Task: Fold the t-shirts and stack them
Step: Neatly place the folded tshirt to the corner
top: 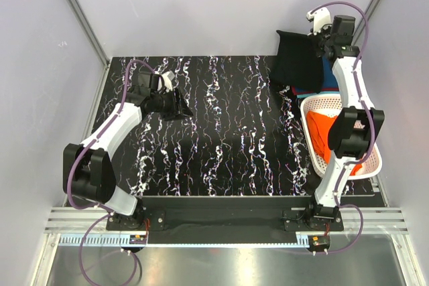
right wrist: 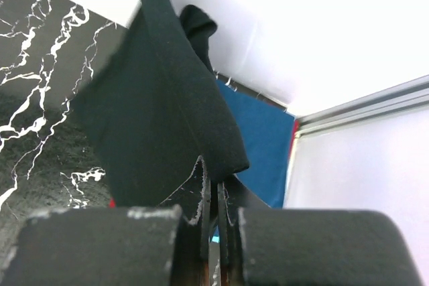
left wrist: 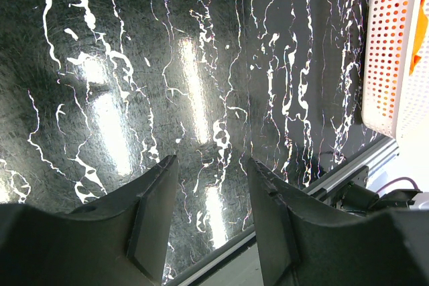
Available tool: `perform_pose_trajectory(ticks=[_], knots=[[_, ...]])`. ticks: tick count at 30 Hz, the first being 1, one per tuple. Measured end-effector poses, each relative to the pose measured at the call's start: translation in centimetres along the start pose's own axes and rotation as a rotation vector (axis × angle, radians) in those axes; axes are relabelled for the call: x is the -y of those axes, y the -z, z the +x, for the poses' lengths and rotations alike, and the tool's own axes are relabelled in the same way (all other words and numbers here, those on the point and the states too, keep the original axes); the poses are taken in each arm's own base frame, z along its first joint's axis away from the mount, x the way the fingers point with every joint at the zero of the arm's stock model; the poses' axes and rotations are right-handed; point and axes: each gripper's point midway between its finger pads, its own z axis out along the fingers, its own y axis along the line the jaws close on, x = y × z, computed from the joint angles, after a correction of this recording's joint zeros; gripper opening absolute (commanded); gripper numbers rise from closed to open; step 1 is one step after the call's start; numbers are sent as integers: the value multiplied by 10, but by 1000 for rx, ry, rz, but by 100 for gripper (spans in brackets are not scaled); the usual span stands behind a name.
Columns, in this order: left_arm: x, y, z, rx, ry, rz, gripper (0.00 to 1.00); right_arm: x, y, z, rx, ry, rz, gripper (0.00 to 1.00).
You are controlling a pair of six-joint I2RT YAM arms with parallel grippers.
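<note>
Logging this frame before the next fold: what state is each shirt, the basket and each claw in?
black shirt: lifted, hanging from right claw.
blue shirt: lying flat, far right corner.
red shirt: mostly hidden beneath blue shirt.
orange shirt: crumpled in basket.
basket: upright, holding orange shirt.
left claw: open, empty.
right claw: shut on black shirt.

Left gripper (left wrist: 209, 165), jaws parted and empty; right gripper (right wrist: 213, 182) raised far forward, jaws pinched shut.
</note>
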Motion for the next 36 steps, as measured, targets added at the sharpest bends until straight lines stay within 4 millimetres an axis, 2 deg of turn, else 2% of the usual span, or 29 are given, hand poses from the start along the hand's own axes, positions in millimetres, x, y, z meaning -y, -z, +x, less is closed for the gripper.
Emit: perform_pose_trajectory(ticks=[11, 19, 27, 31, 36], knots=[[0, 0, 0, 0, -1, 0, 50, 21, 28, -21, 116, 44, -61, 0], [0, 0, 0, -1, -1, 2, 51, 16, 48, -41, 179, 59, -108, 0], [1, 0, 1, -4, -1, 8, 51, 22, 74, -61, 215, 53, -85, 0], [2, 0, 1, -6, 0, 13, 51, 26, 76, -57, 209, 17, -78, 0], [2, 0, 1, -6, 0, 13, 51, 23, 70, -33, 157, -43, -91, 0]])
